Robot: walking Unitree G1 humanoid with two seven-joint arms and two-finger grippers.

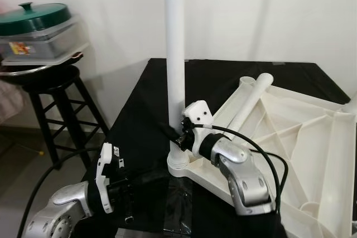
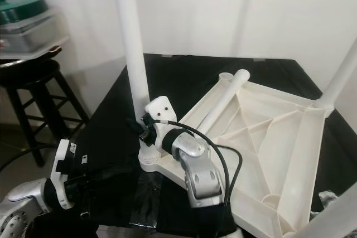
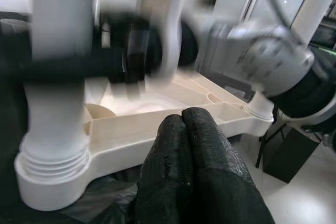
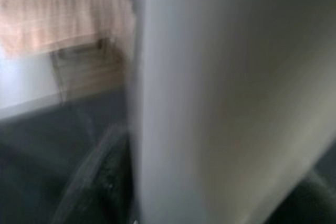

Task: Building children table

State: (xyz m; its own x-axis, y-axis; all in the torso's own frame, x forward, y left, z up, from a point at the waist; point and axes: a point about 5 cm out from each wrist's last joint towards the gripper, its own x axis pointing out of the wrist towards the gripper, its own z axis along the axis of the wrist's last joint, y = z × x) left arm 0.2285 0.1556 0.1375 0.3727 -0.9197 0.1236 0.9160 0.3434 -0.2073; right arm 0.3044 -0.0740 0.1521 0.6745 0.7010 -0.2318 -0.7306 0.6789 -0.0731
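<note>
A white plastic table top (image 1: 312,137) lies upside down on a black cloth. One white leg (image 1: 175,54) stands upright in the near left corner socket (image 1: 178,163). My right gripper (image 1: 174,136) is shut on this leg just above the socket; in the right wrist view a black finger (image 4: 100,182) shows on either side of the leg (image 4: 220,93). A second leg (image 1: 251,101) lies loose across the table top. My left gripper (image 3: 182,116) is shut and holds nothing. It sits low at the near left and points at the socket (image 3: 52,171).
A black stool (image 1: 50,82) at the left carries a green-lidded pot (image 1: 33,18) on a clear container. A wrinkled plastic sheet (image 1: 178,204) lies on the cloth near the front edge. Another white leg (image 2: 343,76) rises at the far right corner.
</note>
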